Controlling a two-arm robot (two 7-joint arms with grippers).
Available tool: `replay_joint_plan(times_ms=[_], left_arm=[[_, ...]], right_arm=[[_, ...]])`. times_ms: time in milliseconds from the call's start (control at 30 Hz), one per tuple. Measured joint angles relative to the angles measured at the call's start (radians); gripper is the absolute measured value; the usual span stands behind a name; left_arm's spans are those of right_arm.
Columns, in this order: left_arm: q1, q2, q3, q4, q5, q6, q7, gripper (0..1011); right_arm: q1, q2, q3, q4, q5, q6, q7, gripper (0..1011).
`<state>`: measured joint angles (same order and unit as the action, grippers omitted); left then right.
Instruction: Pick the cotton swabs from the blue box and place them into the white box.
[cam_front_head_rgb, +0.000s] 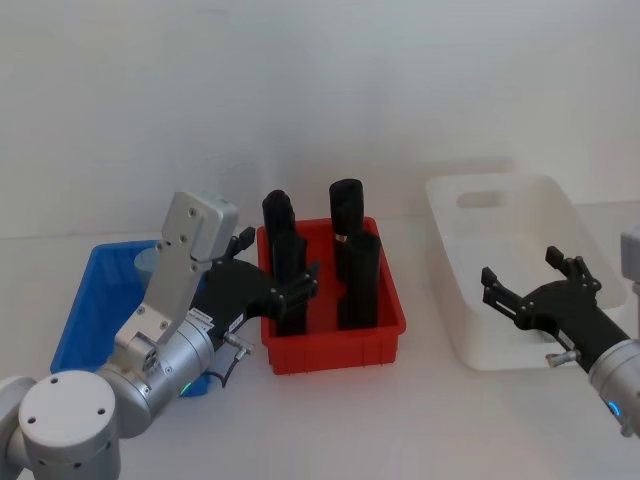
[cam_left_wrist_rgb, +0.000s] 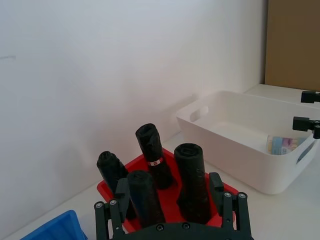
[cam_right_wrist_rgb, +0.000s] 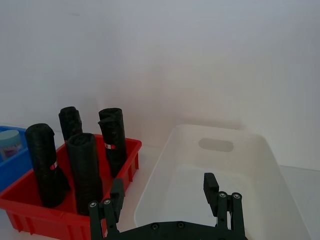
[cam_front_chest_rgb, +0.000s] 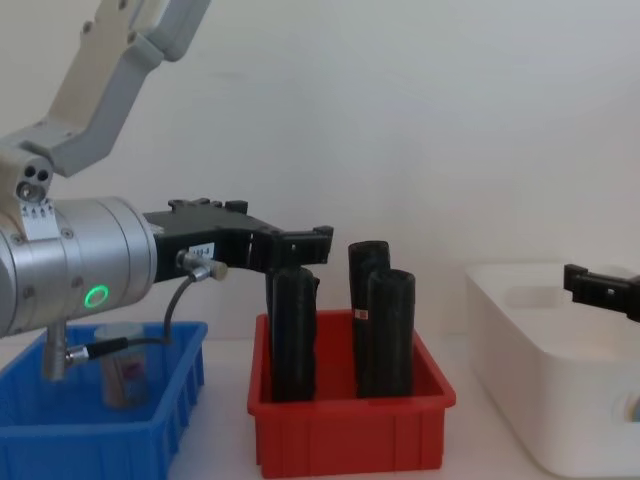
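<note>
One clear, pale-lidded cotton swab jar (cam_front_head_rgb: 150, 262) waits in low blue plastic box (cam_front_head_rgb: 88, 300). Second jar (cam_left_wrist_rgb: 282, 145), probably swabs, lies in glossy white plastic tub (cam_front_head_rgb: 455, 320). Left gripper (cam_front_head_rgb: 275, 262) hovers by red plastic bin (cam_front_head_rgb: 335, 345), right gripper (cam_front_head_rgb: 520, 268) over tub: fingers apart, empty.

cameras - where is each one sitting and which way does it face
Head: up high, looking down at the blue box, red bin and white box; left hand and right hand show.
Chest: low, seeing the boxes side-on; left arm looms large.
Left wrist: behind the open left hand, facing the black rolls and white box.
Right wrist: behind the open right hand, over the white box.
Both wrist views share the red bin.
</note>
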<state>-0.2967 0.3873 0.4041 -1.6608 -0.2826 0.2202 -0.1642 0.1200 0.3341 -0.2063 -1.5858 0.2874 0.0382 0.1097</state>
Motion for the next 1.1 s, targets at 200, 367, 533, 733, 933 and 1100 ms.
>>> replay_joint_plan(times_ms=[200,367,533,733,933,1100], left_arm=[[0.023,-0.002,0.019,0.014,0.032,-0.08,0.059,999],[0.042,-0.004,0.036,0.025,0.058,-0.145,0.109,999],[0.054,-0.005,0.046,0.032,0.075,-0.185,0.138,1000],[0.06,-0.006,0.051,0.035,0.082,-0.205,0.152,1000],[0.06,-0.005,0.051,0.035,0.083,-0.206,0.153,1000],[0.06,-0.005,0.05,0.035,0.083,-0.206,0.153,1000]], right_arm=[[-0.059,0.002,-0.009,-0.079,0.0,-0.002,-0.019,1001],[-0.099,0.003,-0.015,-0.133,0.0,-0.004,-0.032,1002],[-0.127,0.004,-0.019,-0.171,0.0,-0.005,-0.041,1002],[-0.134,0.004,-0.02,-0.18,0.0,-0.005,-0.044,1002],[-0.135,0.003,-0.02,-0.181,0.0,-0.005,-0.044,1002],[-0.135,0.003,-0.02,-0.181,0.0,-0.005,-0.044,1002]])
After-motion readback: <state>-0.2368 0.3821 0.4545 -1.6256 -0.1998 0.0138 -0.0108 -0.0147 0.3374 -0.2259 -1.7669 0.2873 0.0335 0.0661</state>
